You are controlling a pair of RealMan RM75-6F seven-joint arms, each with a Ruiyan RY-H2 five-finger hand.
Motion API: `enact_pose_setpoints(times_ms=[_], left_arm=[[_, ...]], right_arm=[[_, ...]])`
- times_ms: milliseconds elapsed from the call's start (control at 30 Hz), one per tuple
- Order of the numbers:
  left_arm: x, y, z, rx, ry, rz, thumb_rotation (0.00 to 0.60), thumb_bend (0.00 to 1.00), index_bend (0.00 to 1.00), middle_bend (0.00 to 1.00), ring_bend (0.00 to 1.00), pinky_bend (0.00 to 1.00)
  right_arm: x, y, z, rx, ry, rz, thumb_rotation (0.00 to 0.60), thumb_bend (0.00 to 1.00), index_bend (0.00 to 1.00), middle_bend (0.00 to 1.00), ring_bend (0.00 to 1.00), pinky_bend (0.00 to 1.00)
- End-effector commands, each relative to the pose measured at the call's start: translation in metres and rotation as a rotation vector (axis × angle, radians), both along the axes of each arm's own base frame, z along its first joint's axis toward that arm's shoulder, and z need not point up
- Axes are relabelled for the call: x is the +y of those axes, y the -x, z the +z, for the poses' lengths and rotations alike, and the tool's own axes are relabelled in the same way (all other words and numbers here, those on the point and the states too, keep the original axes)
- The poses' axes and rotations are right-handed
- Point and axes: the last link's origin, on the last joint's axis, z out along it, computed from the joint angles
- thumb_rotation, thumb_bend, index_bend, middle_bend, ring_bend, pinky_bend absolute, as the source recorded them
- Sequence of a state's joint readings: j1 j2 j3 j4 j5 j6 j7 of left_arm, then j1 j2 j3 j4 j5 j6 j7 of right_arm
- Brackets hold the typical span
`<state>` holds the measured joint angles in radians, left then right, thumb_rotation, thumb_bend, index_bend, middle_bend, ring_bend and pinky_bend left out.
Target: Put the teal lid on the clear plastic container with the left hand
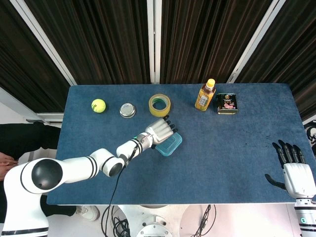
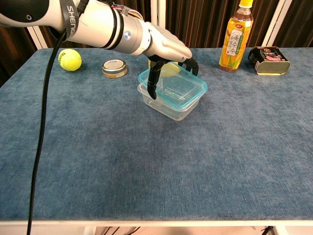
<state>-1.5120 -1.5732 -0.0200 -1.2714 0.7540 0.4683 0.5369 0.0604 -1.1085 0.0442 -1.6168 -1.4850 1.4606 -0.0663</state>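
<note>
Blue table (image 1: pixel 237 148), seen from above; along its far edge, left to right: tennis ball (image 1: pixel 98 105); small round tin (image 1: pixel 127 110); yellow tape roll (image 1: pixel 159 105); orange drink bottle (image 1: pixel 205 95), upright; dark can (image 1: pixel 227 103) just beside it. Near centre: teal lid (image 1: pixel 168 145) lying over the clear plastic container, left hand (image 1: pixel 159 132) resting on its left part. Right hand (image 1: pixel 294 170) at the near right corner, fingers spread, holding nothing.
</note>
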Motion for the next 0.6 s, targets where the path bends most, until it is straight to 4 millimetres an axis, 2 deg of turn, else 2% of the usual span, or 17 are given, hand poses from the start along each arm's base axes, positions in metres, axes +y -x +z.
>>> enact_pose_setpoints(times_ms=[33,600], left_arm=[[0.001,0.001,-0.001,0.004,0.002,-0.002,0.600,0.12,0.34,0.32,0.15,0.03],[0.002,-0.005,-0.013,0.013,0.014,-0.006,0.600,0.12,0.34,0.31,0.15,0.03]], right_arm=[[0.000,0.000,0.000,0.001,0.001,-0.001,0.600,0.10,0.00,0.00,0.00,0.00],[0.001,0.002,0.000,0.001,0.000,-0.013,0.600,0.10,0.00,0.00,0.00,0.00]])
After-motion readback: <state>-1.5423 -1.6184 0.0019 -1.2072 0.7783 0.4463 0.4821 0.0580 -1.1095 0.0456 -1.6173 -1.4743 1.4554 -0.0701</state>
